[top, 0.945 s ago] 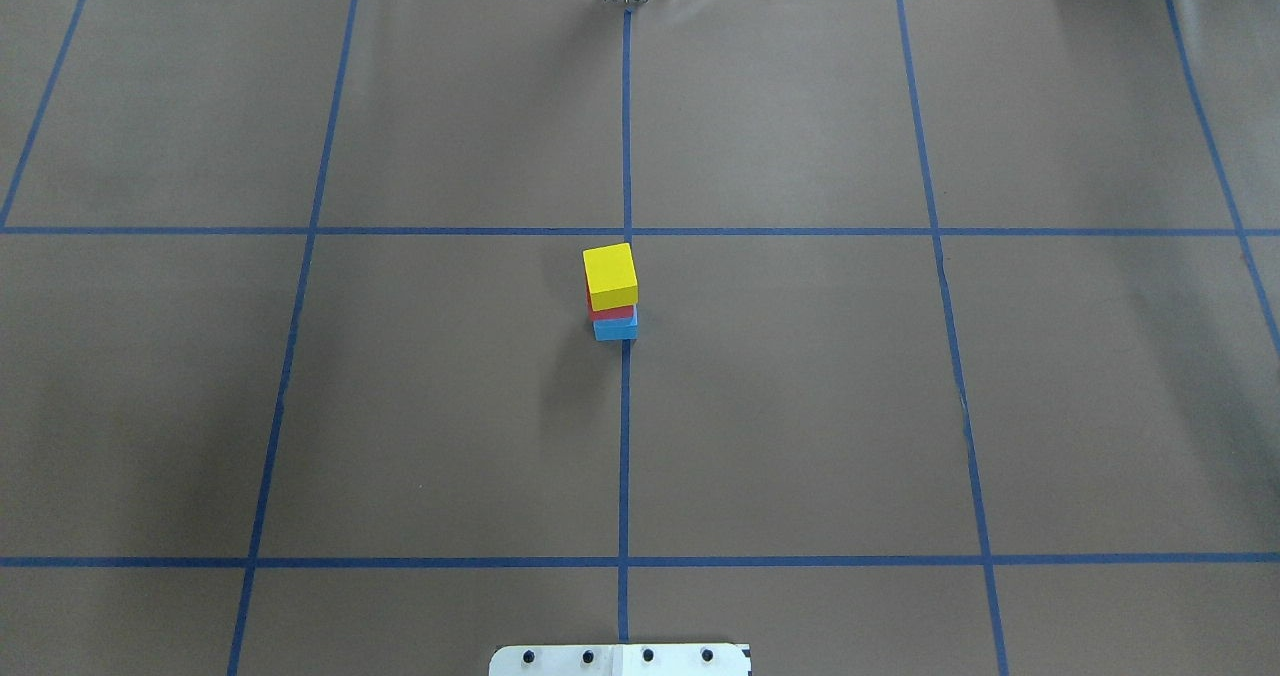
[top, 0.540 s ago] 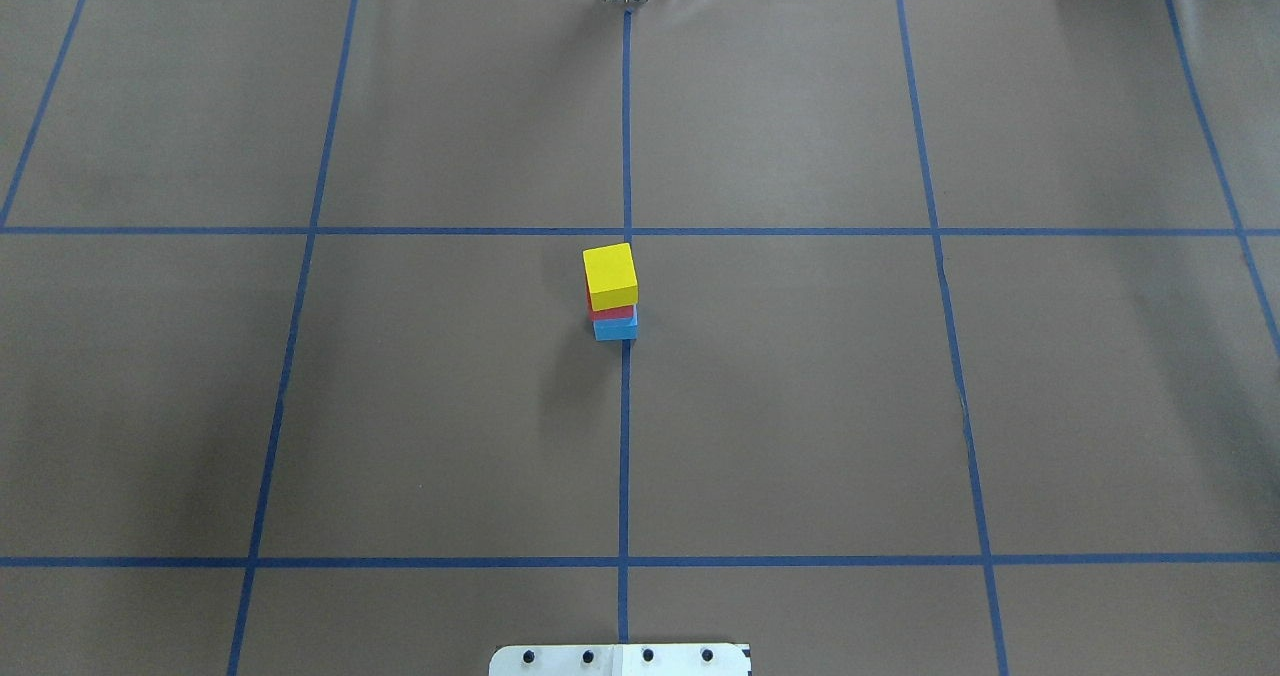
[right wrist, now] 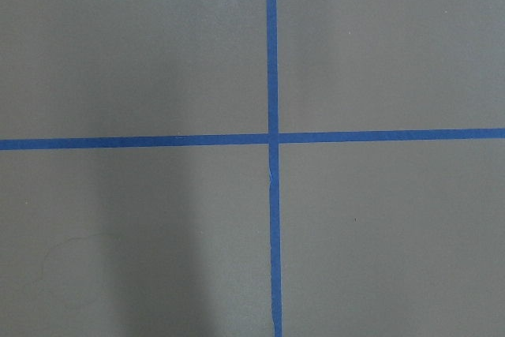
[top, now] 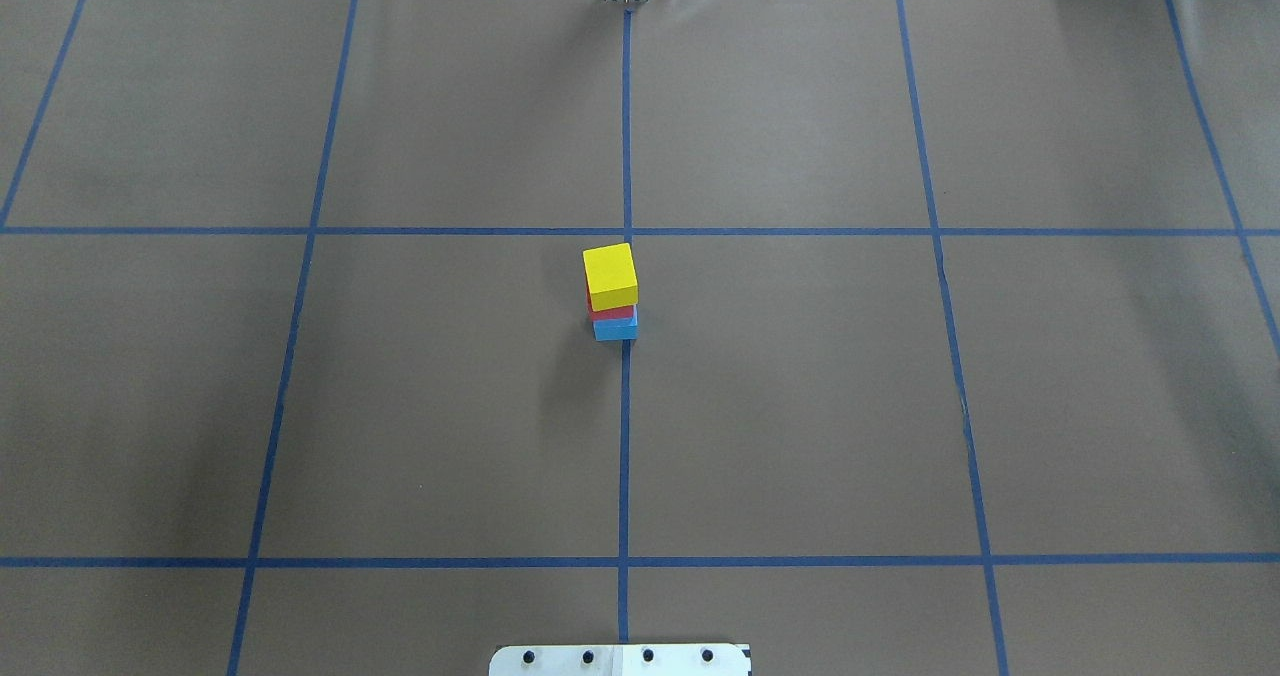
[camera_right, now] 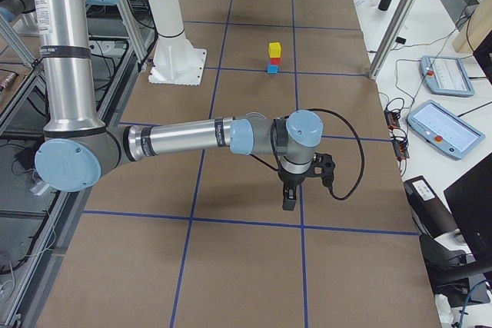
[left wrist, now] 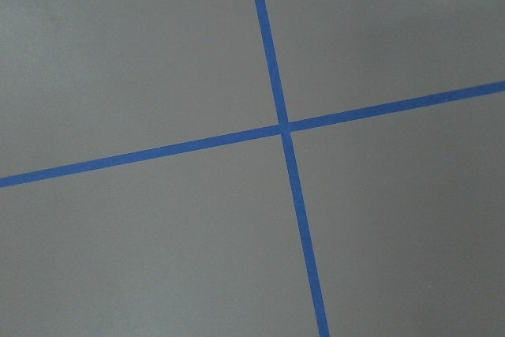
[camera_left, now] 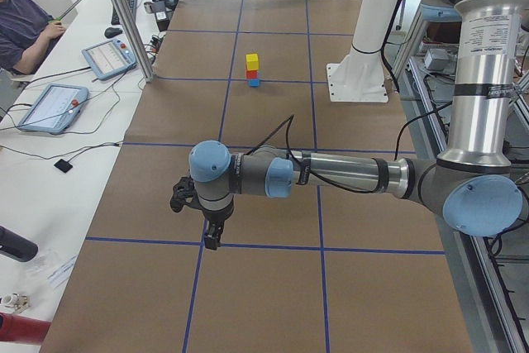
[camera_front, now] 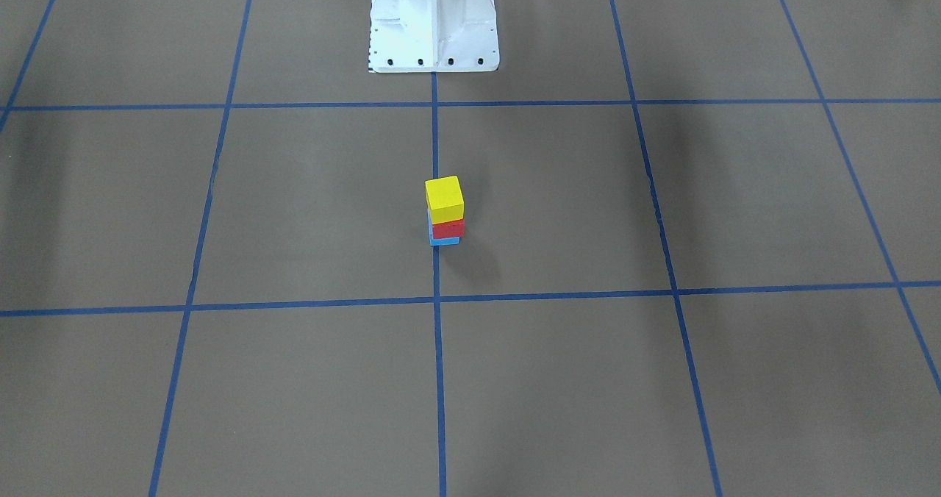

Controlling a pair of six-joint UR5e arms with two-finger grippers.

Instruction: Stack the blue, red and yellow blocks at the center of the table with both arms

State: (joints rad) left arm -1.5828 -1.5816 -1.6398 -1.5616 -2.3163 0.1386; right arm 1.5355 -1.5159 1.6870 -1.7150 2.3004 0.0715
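Note:
A yellow block (top: pixel 610 274) sits on a red block (top: pixel 612 312), which sits on a blue block (top: pixel 615 329), at the table's center on the middle tape line. The stack also shows in the front view, yellow (camera_front: pixel 444 195) over red (camera_front: pixel 448 228) over blue (camera_front: pixel 444 241). Neither gripper is near it. My left gripper (camera_left: pixel 212 237) hangs over the table far from the stack in the left view; my right gripper (camera_right: pixel 290 201) does the same in the right view. I cannot tell whether either is open or shut. Both wrist views show only bare paper and tape.
Brown paper with a blue tape grid (top: pixel 625 436) covers the table. The white robot pedestal (camera_front: pixel 432 19) stands at the near edge. An operator (camera_left: pixel 21 18) and tablets (camera_left: pixel 51 107) are beside the table's far side.

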